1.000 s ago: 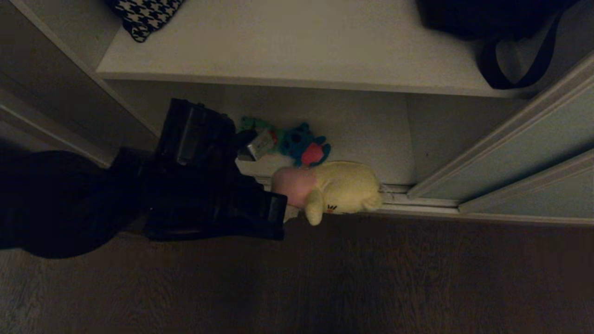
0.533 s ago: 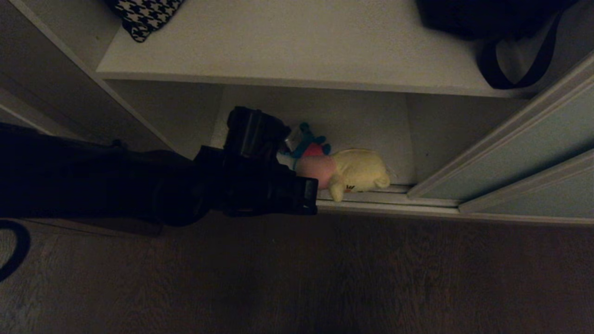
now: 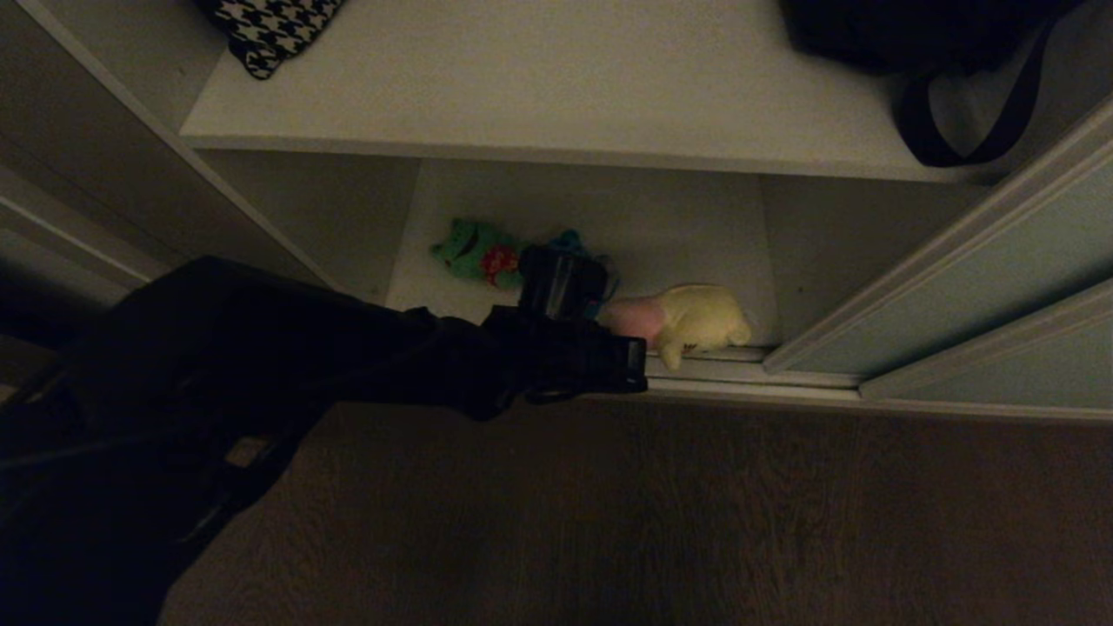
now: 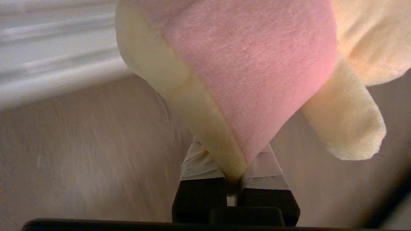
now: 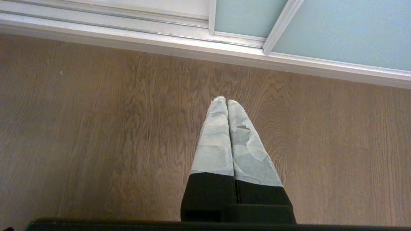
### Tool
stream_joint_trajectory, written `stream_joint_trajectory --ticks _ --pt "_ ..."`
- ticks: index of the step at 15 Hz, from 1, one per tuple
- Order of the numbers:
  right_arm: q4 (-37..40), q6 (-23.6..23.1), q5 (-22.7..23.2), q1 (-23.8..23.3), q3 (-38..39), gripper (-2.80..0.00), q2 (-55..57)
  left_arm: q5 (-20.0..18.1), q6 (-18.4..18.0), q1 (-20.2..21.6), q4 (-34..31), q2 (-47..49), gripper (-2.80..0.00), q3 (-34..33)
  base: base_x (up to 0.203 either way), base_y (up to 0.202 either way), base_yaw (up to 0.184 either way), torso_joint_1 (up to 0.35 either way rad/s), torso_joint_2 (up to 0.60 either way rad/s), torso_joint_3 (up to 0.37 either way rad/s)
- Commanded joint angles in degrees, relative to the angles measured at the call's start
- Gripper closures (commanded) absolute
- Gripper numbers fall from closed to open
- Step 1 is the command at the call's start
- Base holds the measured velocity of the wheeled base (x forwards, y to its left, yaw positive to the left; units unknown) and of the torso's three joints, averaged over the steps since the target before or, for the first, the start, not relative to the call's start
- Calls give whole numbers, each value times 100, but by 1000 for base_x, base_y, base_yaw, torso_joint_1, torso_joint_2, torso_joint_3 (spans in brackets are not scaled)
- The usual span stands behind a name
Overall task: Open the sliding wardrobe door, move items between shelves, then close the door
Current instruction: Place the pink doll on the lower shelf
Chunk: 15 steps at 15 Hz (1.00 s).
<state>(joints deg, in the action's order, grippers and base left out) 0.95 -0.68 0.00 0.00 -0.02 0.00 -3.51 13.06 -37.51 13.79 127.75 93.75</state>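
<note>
Nearest the camera, dark wood-grain floor, with the left arm stretching across it toward the wardrobe. Out of the head view, right gripper parked over the same floor, taped fingertips pressed together on nothing, pointing at the foot of the grey-green sliding wardrobe door.

At the ribbed floor track, left gripper clenched on the cream-yellow plush toy, jaws pinching a fold at the edge of its pink patch, the toy's body bulging past the fingertips and one stubby limb hanging loose. Toy at the front lip of the bottom shelf, touching the track.

Judged soft, light and squashy: unlikely to slip from a fabric pinch, but liable to flop and swing, and to drag on the track or shelf edge. Better purchase likely deeper across the body than at a seam.

Further in, green plush toy on the same board, and a blue plush toy mostly hidden behind the wrist.

Beyond and above, upper shelf with a houndstooth cloth item and a black strapped bag. Door slid aside at right.
</note>
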Motion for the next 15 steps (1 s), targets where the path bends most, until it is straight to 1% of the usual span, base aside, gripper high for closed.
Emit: stream_joint_trajectory --ticks 1,3,5,6,7,8,9,10,11,12,13,14,15 --pt "2 -2 0 0 2 0 0 306 -9 -14 249 900 0 637 0 0 0 0 0 0" --pt "2 -2 0 0 -4 0 0 433 -33 1 358 1170 0 1036 0 0 0 0 0 0" --pt "2 -2 0 0 -6 0 0 528 -82 59 718 1590 0 1493 0 0 0 0 0 0" --pt "2 -2 0 0 -3 0 0 557 -221 96 928 1792 0 1650 0 0 0 0 0 0" --pt "2 -2 0 0 2 0 0 554 -528 115 1062 1905 0 1685 0 0 0 0 0 0" --pt "2 -5 0 0 2 0 0 535 -752 150 1141 2037 0 1701 0 0 0 0 0 0" --pt "2 -8 0 0 2 0 0 529 -926 187 1401 2186 0 1708 0 0 0 0 0 0" --pt "2 -8 0 0 2 0 0 522 -1035 207 1843 2348 0 1708 0 0 0 0 0 0" --pt "2 -2 0 0 2 0 0 506 -1110 216 2074 2459 0 1708 0 0 0 0 0 0" --pt "2 -2 0 0 2 0 0 427 -1137 218 2075 2494 0 1723 0 0 0 0 0 0" --pt "2 -2 0 0 2 0 0 243 -1195 224 2092 2528 0 1740 0 0 0 0 0 0" --pt "2 -2 0 0 2 0 0 142 -1364 264 2101 2549 0 1743 0 0 0 0 0 0" --pt "2 -3 0 0 -6 0 0 118 -1498 302 2123 2600 0 1743 0 0 0 0 0 0"
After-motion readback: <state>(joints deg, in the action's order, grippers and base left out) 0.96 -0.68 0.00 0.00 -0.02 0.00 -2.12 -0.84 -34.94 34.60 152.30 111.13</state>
